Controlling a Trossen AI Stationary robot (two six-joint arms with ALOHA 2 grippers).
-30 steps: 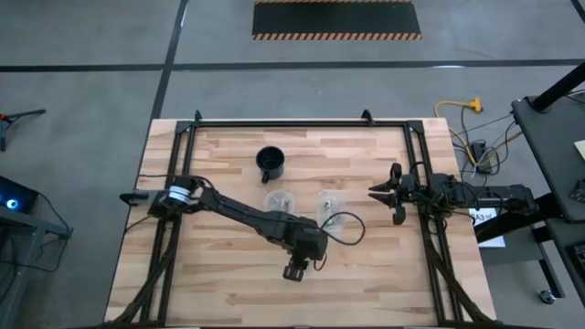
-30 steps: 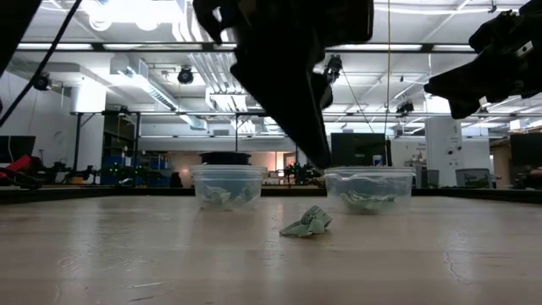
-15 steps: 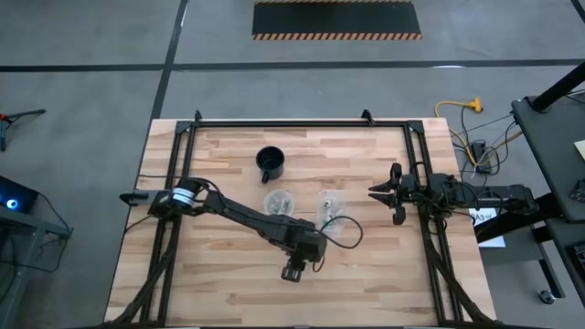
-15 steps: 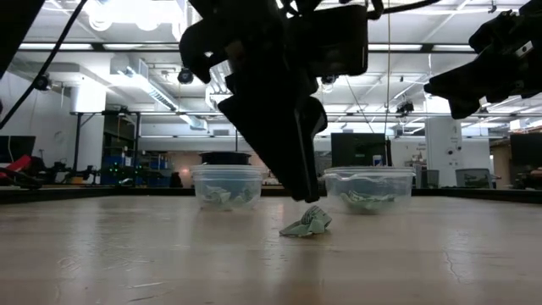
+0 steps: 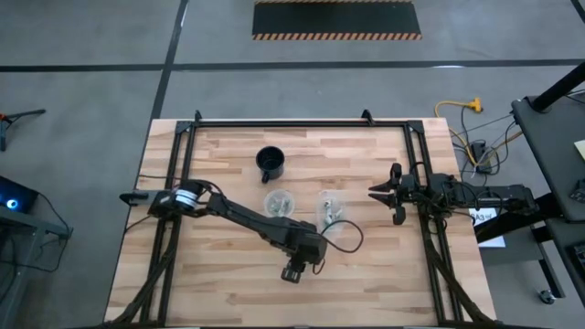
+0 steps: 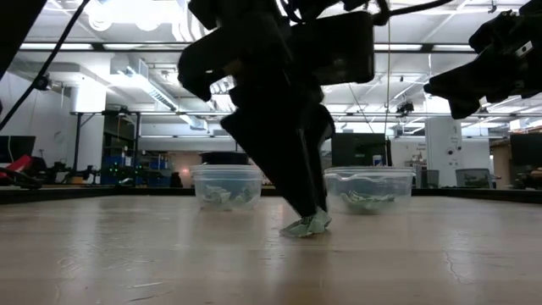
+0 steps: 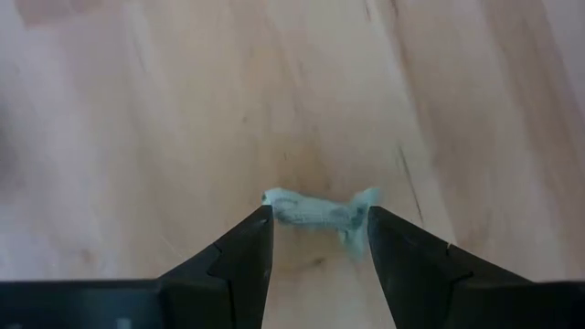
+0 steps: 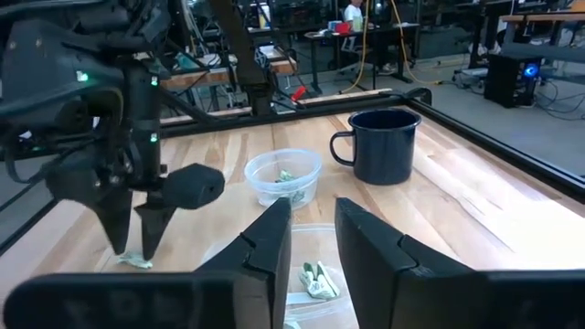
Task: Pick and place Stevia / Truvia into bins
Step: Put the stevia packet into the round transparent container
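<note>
My left gripper (image 7: 315,239) stood spread around a crumpled Stevia packet (image 7: 320,213) on the bench (image 5: 384,265), near its front edge.

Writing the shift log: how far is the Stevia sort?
Done: both cups already hold packets. In hand: the left gripper is down at the table, fingers open around one crumpled packet, not yet closed. Left: grip it and drop it in a cup. The right gripper waits at the table's right edge.
</note>
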